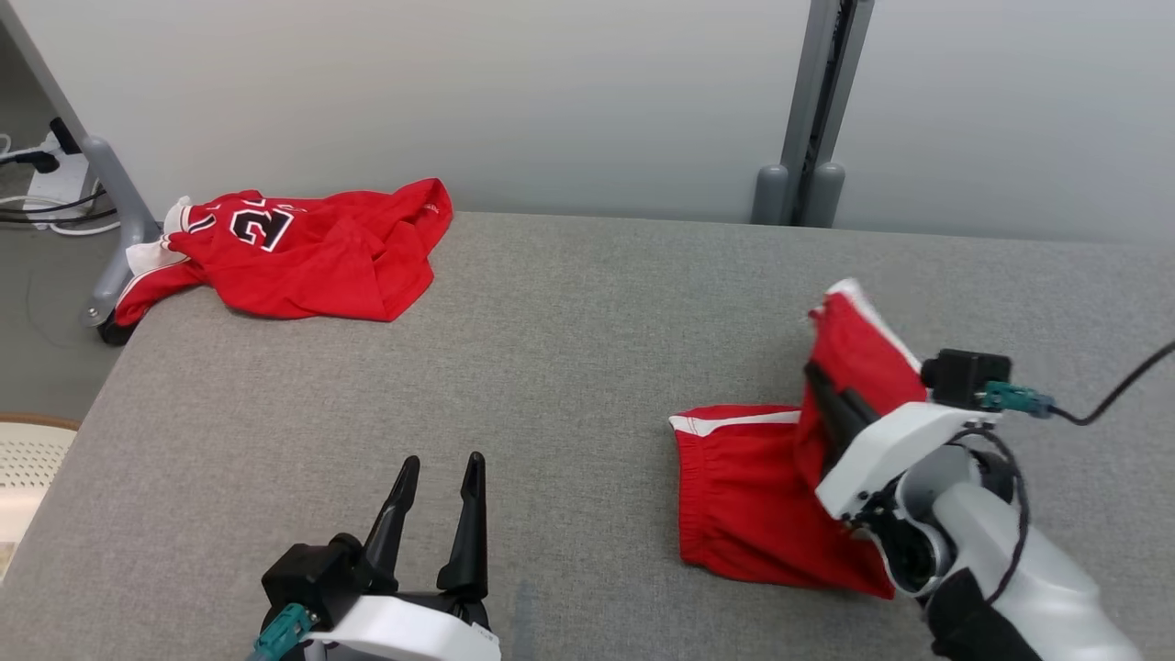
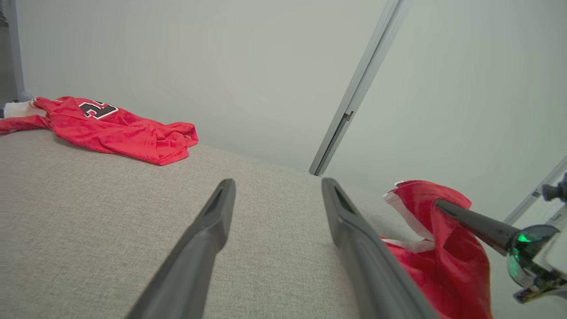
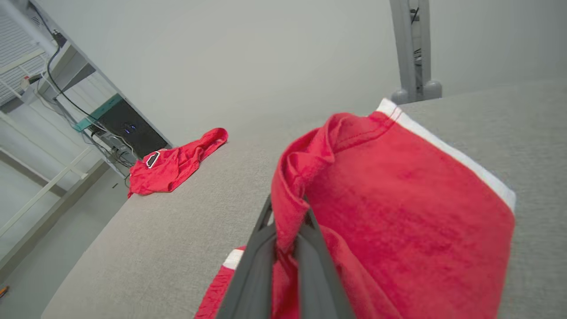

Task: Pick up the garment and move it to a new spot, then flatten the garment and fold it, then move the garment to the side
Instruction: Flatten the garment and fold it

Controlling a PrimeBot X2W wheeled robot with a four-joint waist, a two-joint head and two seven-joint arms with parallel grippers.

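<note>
The right pincer (image 1: 812, 372) is pinching a fold of the red shorts (image 1: 744, 496), with its fingers pressed together on the cloth. The right wrist view is showing this most plainly. There the fabric (image 3: 398, 190) is bunching between the two dark fingers (image 3: 316, 270) and draping off to the right, its white stripe along the upper edge. The head view is adding that the rest of the shorts is lying on the right part of the grey counter (image 1: 569, 367) while the pinched part is standing lifted. The left pincer (image 1: 442, 462) is hovering over the near edge with its fingers spread, gripping nothing, well apart from the shorts. A red jersey (image 1: 312, 248) is lying crumpled at the far left corner.
</note>
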